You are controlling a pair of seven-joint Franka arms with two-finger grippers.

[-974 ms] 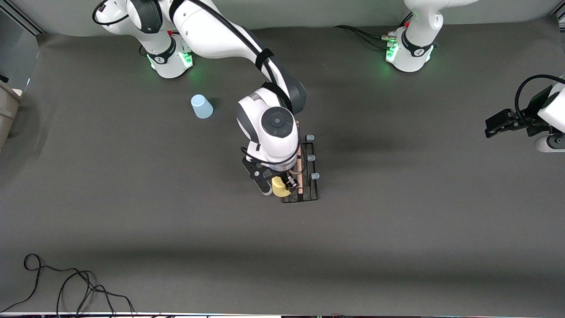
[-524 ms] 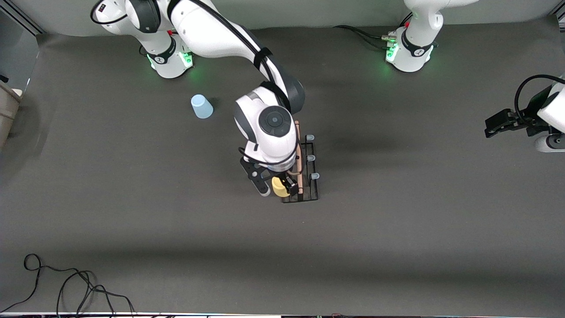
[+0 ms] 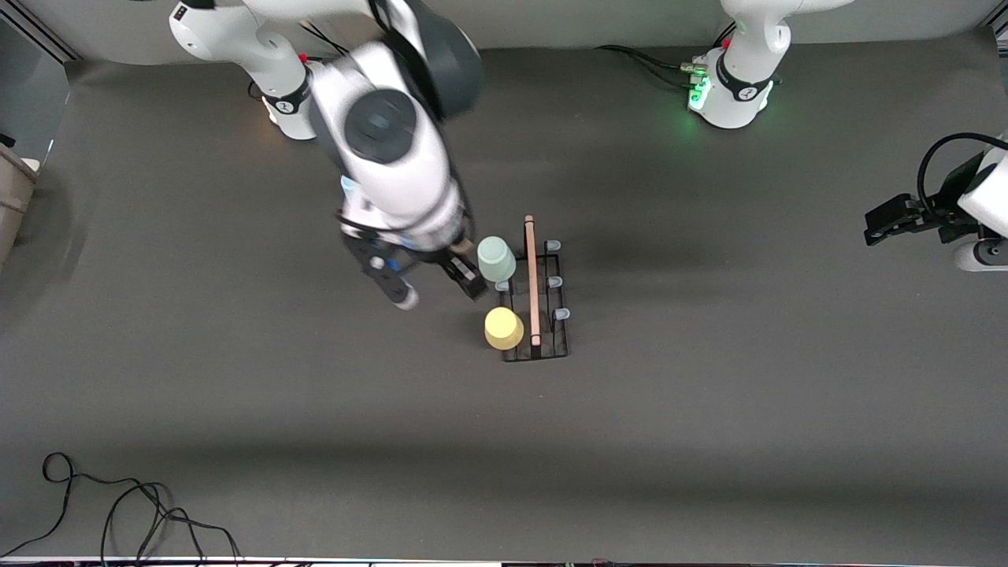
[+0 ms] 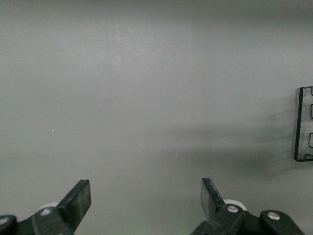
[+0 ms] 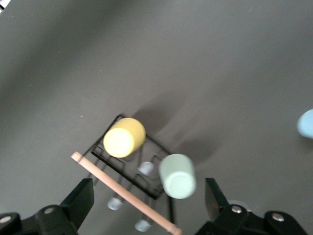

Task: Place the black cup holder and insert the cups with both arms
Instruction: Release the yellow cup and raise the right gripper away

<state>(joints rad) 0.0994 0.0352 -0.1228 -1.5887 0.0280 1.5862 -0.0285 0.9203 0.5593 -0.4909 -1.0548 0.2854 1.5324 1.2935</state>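
Black wire rack stands mid-table, wooden rod handle along its top, running toward the front camera.

Yellow cup sits upside down on a rack peg at the end nearer the front camera, on the side toward the right arm's end of the table. Pale green cup sits inverted on a peg of the same row, at the rack's end farther from the camera. Bare pale-tipped pegs between and across the rod.

Blue cup shows only at the edge of the right wrist view, on the table apart from the rack.

Right gripper is over the table just beside the rack, about 9 o'clock of it, jaws spread, nothing in them.

Left gripper waits at the left arm's end, about 3 o'clock of the rack, jaws wide apart, empty.
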